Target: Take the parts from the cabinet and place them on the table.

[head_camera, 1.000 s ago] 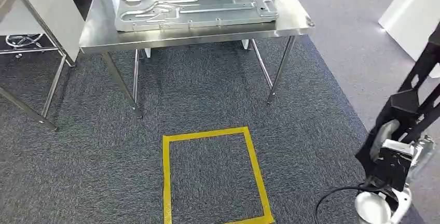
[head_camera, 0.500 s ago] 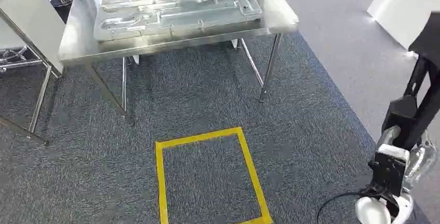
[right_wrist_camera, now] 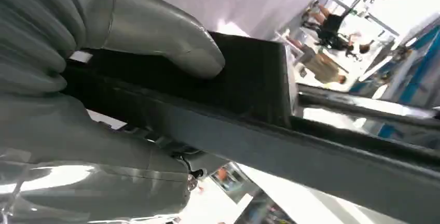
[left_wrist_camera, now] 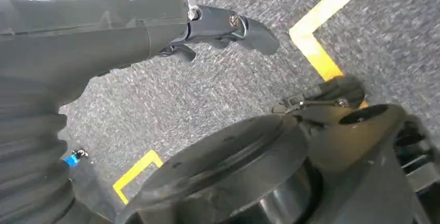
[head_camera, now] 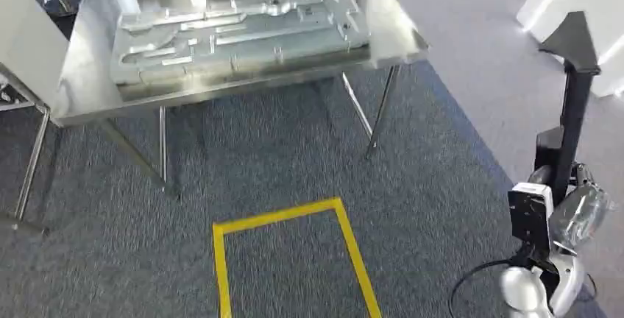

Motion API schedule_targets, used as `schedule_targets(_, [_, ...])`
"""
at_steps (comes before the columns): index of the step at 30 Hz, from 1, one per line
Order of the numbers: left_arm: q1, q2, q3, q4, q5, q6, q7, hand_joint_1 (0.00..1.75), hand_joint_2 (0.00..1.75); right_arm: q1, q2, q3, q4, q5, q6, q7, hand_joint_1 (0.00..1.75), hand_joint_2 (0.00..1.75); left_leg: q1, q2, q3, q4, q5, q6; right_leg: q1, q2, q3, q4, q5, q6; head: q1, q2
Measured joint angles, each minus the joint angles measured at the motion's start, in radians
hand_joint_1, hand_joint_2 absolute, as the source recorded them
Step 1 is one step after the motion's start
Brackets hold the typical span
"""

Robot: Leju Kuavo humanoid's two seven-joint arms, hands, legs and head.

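Observation:
A long black part (head_camera: 572,90) stands nearly upright at the right of the head view, and my right hand (head_camera: 553,211) grips its lower end. In the right wrist view the thick grey thumb (right_wrist_camera: 161,35) presses on the black part (right_wrist_camera: 249,79). A large pressed metal panel (head_camera: 235,34) lies flat on the steel table (head_camera: 84,101) ahead. My left hand (left_wrist_camera: 218,29) hangs over the carpet with its dark fingers stretched out and nothing in them.
A yellow tape rectangle (head_camera: 283,216) marks the grey carpet in front of the table. Another steel frame's leg (head_camera: 29,163) stands at the left. A white block (head_camera: 581,1) sits at the far right. A black cable (head_camera: 474,281) loops near my right arm.
The camera has moved: the table and tape have slid left and the table looks nearer. The black part in my right hand has swung from a slant to nearly upright.

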Motion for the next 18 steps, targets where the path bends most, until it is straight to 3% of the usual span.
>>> schedule_targets(1, [0.002,0.000,-0.002,0.000,0.000,0.000,0.004,0.00,1.75,-0.030,-0.037,-0.002,0.028,0.057,0.038,0.045,1.75,1.75,0.002,0.001,0.023,-0.014,-0.007,0.001,-0.003,-0.001,-0.061,0.054,-0.014,0.005,-0.001,0.000])
schedule_targets(2, [0.002,0.000,-0.003,0.000,-0.001,0.000,0.006,0.00,1.75,-0.058,-0.074,-0.003,0.053,0.105,0.079,0.086,1.75,1.75,0.005,0.001,0.046,-0.026,-0.016,0.001,-0.005,-0.002,-0.114,0.086,-0.047,0.008,-0.001,0.000])
schedule_targets(4, [0.003,-0.001,-0.009,0.000,-0.003,-0.003,0.009,0.00,1.75,-0.142,-0.185,0.000,0.139,0.228,0.210,0.161,1.75,1.75,0.011,-0.003,0.093,-0.038,-0.041,-0.004,-0.008,-0.004,-0.196,0.087,-0.126,0.014,0.000,0.000])
schedule_targets(5, [0.003,-0.001,-0.013,0.000,-0.004,-0.006,0.010,0.00,1.75,-0.200,-0.240,0.005,0.181,0.278,0.253,0.180,1.75,1.75,0.013,-0.005,0.116,-0.039,-0.056,-0.006,-0.010,-0.005,-0.221,0.059,-0.130,0.016,0.000,0.000])
schedule_targets(6, [0.003,-0.001,-0.015,0.000,-0.004,-0.007,0.014,0.00,1.75,-0.268,-0.287,0.018,0.239,0.327,0.285,0.195,1.75,1.75,0.016,-0.005,0.142,-0.039,-0.074,-0.010,-0.011,-0.007,-0.233,0.007,-0.101,0.018,0.000,0.000])
schedule_targets(7, [0.002,-0.001,-0.018,0.000,-0.006,-0.008,0.016,0.00,1.75,-0.336,-0.336,0.034,0.296,0.370,0.311,0.203,1.75,1.75,0.018,-0.006,0.168,-0.039,-0.096,-0.013,-0.012,-0.010,-0.236,-0.060,-0.026,0.020,0.001,0.000])
schedule_targets(8, [0.003,0.000,-0.019,0.000,-0.007,-0.008,0.019,0.00,1.75,-0.396,-0.374,0.052,0.345,0.403,0.333,0.210,1.75,1.75,0.016,-0.006,0.179,-0.040,-0.117,-0.019,-0.015,-0.016,-0.237,-0.131,0.110,0.023,0.002,0.000])
schedule_targets(9, [0.001,0.002,-0.019,0.000,-0.007,-0.008,0.023,0.00,1.75,-0.451,-0.402,0.073,0.401,0.423,0.350,0.215,1.75,1.75,0.010,-0.005,0.205,-0.025,-0.141,-0.025,-0.010,-0.023,-0.247,-0.185,0.246,0.018,0.004,0.000])
schedule_targets(10, [-0.001,0.002,-0.019,0.000,-0.007,-0.008,0.024,0.00,1.75,-0.505,-0.432,0.094,0.442,0.432,0.360,0.220,1.75,1.75,0.008,-0.011,0.201,-0.036,-0.153,-0.033,-0.009,-0.028,-0.242,-0.154,0.207,-0.004,0.004,0.000])
schedule_targets(11, [-0.003,0.002,-0.019,0.000,-0.007,-0.008,0.026,0.00,1.75,-0.526,-0.460,0.106,0.457,0.435,0.364,0.220,1.75,1.75,0.007,-0.006,0.211,-0.049,-0.161,-0.037,-0.003,-0.023,-0.245,-0.148,0.216,-0.011,0.001,0.000])
schedule_targets(12, [-0.004,0.003,-0.019,0.000,-0.007,-0.008,0.024,0.00,1.75,-0.548,-0.480,0.118,0.475,0.437,0.365,0.218,1.75,1.75,0.009,-0.008,0.215,-0.034,-0.148,-0.044,-0.007,-0.024,-0.244,-0.151,0.203,-0.019,0.008,0.000])
schedule_targets(14, [-0.007,0.003,-0.019,0.000,-0.007,-0.008,0.025,0.00,1.75,-0.574,-0.503,0.136,0.500,0.437,0.364,0.228,1.75,1.75,0.013,-0.006,0.182,0.038,-0.122,-0.053,-0.008,-0.025,-0.227,-0.156,0.190,-0.036,0.008,0.000])
schedule_targets(15, [-0.007,0.003,-0.019,0.000,-0.007,-0.008,0.024,0.00,1.75,-0.583,-0.517,0.142,0.505,0.437,0.364,0.230,1.75,1.75,0.013,-0.001,0.140,0.109,-0.124,-0.057,-0.005,-0.024,-0.219,-0.160,0.183,-0.041,0.008,0.000])
schedule_targets(16, [-0.008,0.003,-0.020,0.000,-0.007,-0.008,0.024,0.00,1.75,-0.590,-0.522,0.149,0.512,0.436,0.364,0.232,1.75,1.75,0.013,0.000,0.092,0.177,-0.152,-0.061,-0.002,-0.025,-0.211,-0.161,0.177,-0.046,0.007,0.000])
schedule_targets(18, [-0.008,0.003,-0.019,0.000,-0.006,-0.008,0.024,0.00,1.75,-0.596,-0.531,0.159,0.524,0.436,0.365,0.236,1.75,1.75,0.011,0.000,0.000,0.279,-0.248,-0.062,0.008,-0.021,-0.197,-0.164,0.162,-0.055,0.008,0.000])
